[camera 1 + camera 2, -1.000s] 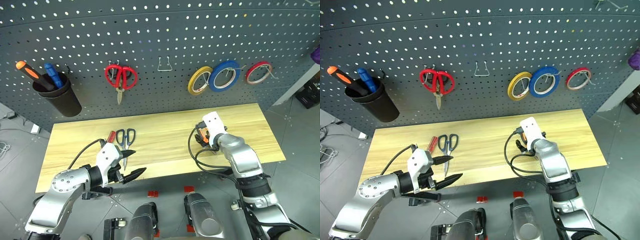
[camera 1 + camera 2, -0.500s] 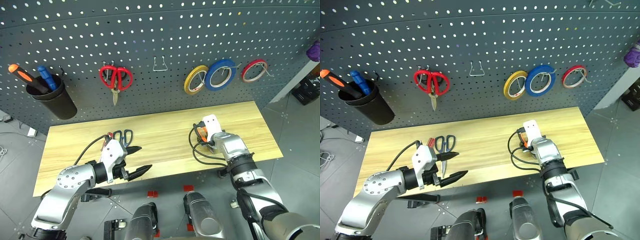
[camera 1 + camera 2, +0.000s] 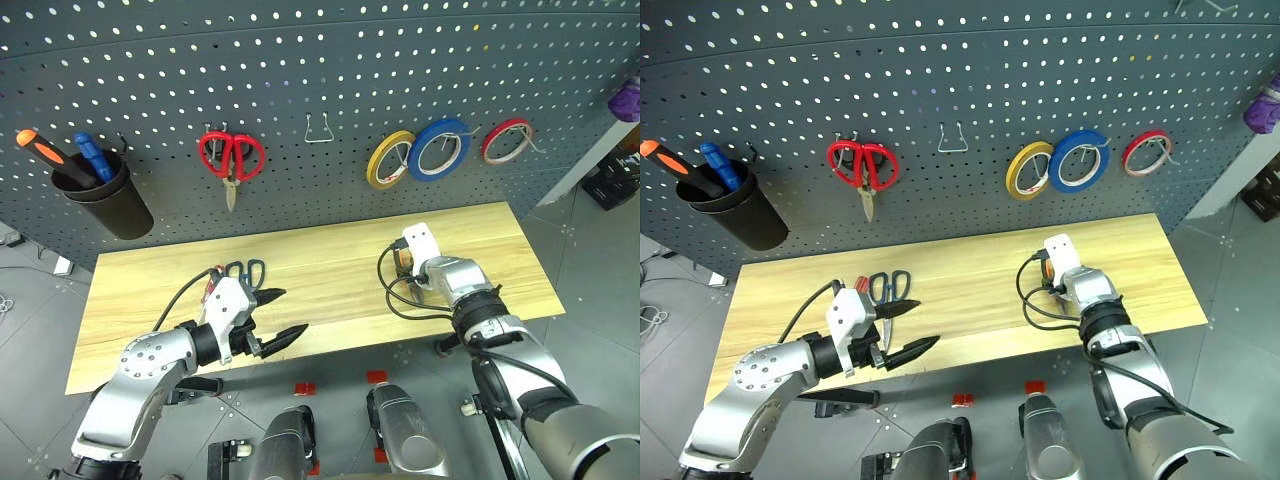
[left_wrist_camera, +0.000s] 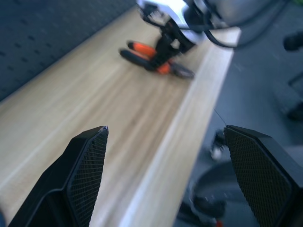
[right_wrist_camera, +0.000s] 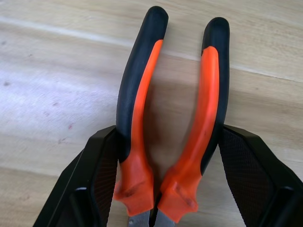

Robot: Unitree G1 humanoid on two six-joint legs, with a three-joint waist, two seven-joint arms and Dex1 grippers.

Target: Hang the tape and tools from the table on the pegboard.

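Observation:
On the light wood table point(image 3: 330, 260), orange-and-black pliers point(image 5: 137, 118) lie flat. My right gripper point(image 5: 168, 130) is shut on the pliers, one black finger pressed against each handle. Near the table's front left my left gripper point(image 3: 290, 312) hovers open and empty. Just behind it lie the black-handled scissors point(image 3: 890, 288), beside the red tip of the screwdriver point(image 3: 862, 283), which my left hand mostly hides. The blue tape point(image 3: 443, 148) hangs on a hook of the dark grey pegboard point(image 3: 330, 60).
A black cup point(image 3: 105, 195) on the pegboard holds orange- and blue-handled screwdrivers. Red-handled scissors point(image 3: 232, 157), a yellow roll point(image 3: 390, 160) and a red roll point(image 3: 506, 140) hang there too. One wire hook point(image 3: 319, 130) between them is bare.
My right gripper has sunk onto the pliers and its fingers have closed against the handles. The left gripper has stayed about where it was, still open.

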